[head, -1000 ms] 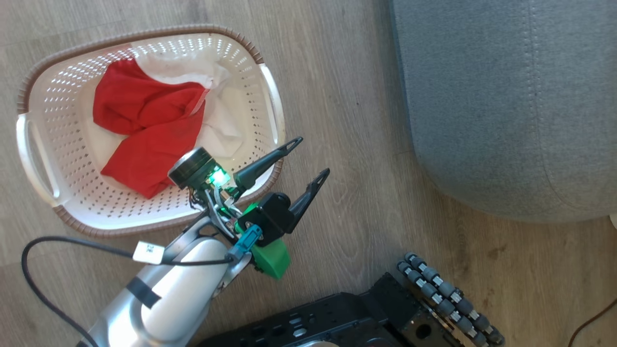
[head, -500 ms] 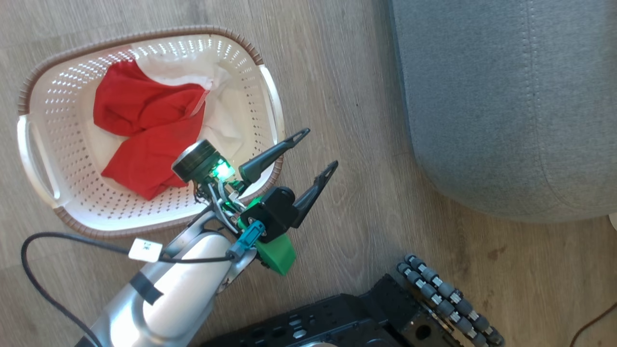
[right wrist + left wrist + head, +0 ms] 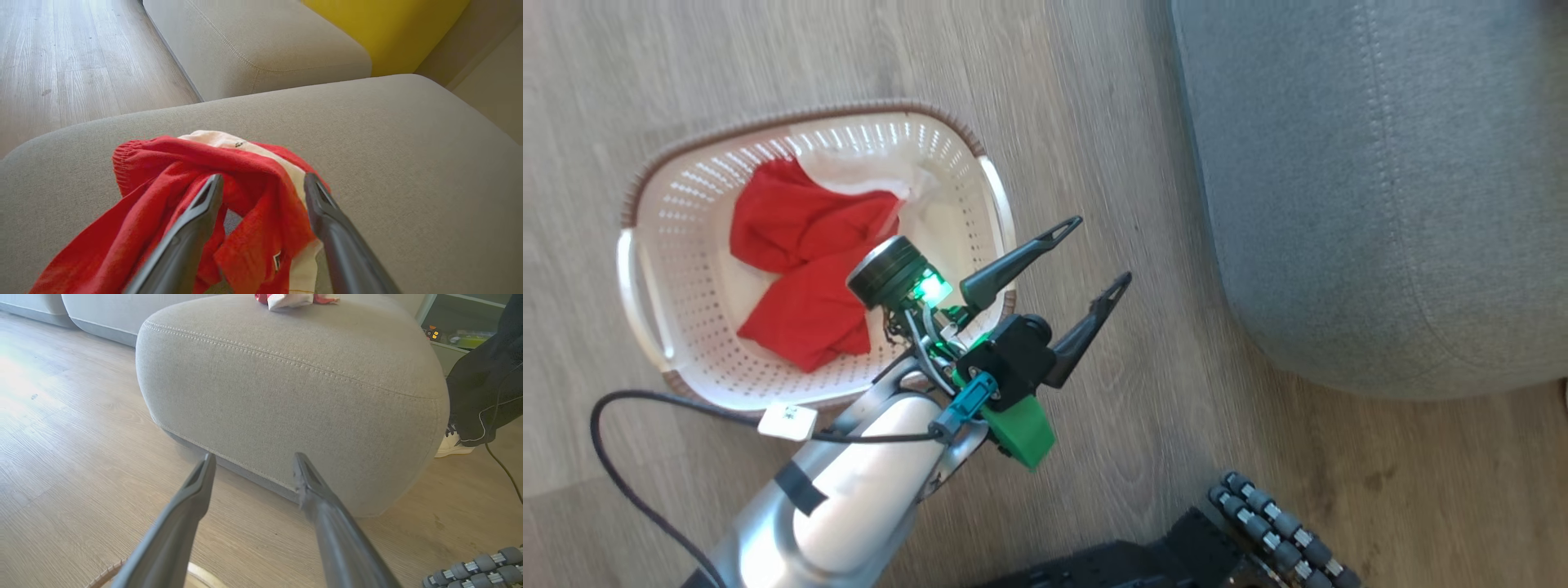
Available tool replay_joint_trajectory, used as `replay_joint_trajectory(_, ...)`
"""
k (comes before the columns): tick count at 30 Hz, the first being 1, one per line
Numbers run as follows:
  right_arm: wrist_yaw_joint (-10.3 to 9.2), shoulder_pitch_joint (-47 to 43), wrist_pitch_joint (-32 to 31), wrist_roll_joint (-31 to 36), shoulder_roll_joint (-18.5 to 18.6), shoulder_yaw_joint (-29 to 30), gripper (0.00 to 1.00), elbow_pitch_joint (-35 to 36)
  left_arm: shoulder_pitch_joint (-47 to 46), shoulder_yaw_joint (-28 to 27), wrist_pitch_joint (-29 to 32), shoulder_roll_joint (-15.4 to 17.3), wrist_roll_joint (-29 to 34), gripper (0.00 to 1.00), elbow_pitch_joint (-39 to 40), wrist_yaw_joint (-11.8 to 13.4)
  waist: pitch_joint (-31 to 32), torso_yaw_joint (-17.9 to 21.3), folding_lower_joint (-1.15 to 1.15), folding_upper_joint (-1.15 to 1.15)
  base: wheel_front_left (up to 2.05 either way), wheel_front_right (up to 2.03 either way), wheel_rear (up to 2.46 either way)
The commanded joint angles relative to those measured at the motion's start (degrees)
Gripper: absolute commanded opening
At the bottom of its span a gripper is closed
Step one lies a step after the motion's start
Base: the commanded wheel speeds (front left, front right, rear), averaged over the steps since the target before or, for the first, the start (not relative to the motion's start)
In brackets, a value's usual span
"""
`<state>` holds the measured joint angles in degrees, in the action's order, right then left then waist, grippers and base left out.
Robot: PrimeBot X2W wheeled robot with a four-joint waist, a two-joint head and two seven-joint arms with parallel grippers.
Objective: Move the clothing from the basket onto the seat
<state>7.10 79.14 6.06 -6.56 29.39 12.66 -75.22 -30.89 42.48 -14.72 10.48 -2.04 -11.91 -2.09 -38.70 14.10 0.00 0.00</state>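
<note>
- Claws first: my left gripper (image 3: 1099,250) stands spread with nothing between its fingers. In the head view it hangs over the wood floor (image 3: 1094,98), between the basket (image 3: 690,200) and the seat (image 3: 1380,204), tips pointing to about 2 o'clock.
- Red clothing (image 3: 800,269), with a white piece beside it, lies crumpled in the basket at about 9 o'clock from those tips and well apart from them. The left wrist overhangs the basket's 4 o'clock corner.
- My right gripper (image 3: 263,179) is spread too, over the seat's top.
- A red garment (image 3: 245,175) with white trim lies heaped on the seat directly beneath and between the right fingers. Red folds run out toward 7 o'clock and the white edge toward 5 o'clock. I cannot tell whether the tips touch the fabric.
- In the left wrist view the fingers aim at the seat's rounded flank, and that garment sits on its top at 12 o'clock.
- A yellow cushion (image 3: 384,28) shows at 1 o'clock in the right wrist view.
- A person's dark trouser leg (image 3: 486,384) and pale shoe (image 3: 449,445) stand just beside the seat at 3 o'clock in the left wrist view.
</note>
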Motion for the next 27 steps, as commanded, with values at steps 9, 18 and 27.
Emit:
replay_joint_trajectory(9,0.39,-1.8,2.7,0.0,4.0,-4.7,1.00,2.0,0.4,-3.2,-0.3,-4.1,-1.2,1.00,3.6,-0.4,9.7,-2.1,0.00,0.00,0.00,0.00,0.00)
replay_joint_trajectory(18,0.39,-4.9,8.4,-1.3,3.1,-14.5,1.00,8.7,4.6,-6.1,-0.3,-6.4,-2.0,1.00,5.2,0.6,18.7,-4.7,0.00,0.00,0.00,0.00,0.00)
replay_joint_trajectory(27,0.39,-16.2,8.9,-9.6,4.2,-23.3,1.00,31.4,9.5,-10.9,-0.3,-7.5,-3.0,1.00,7.2,4.0,26.3,-8.1,0.00,0.00,0.00,0.00,0.00)
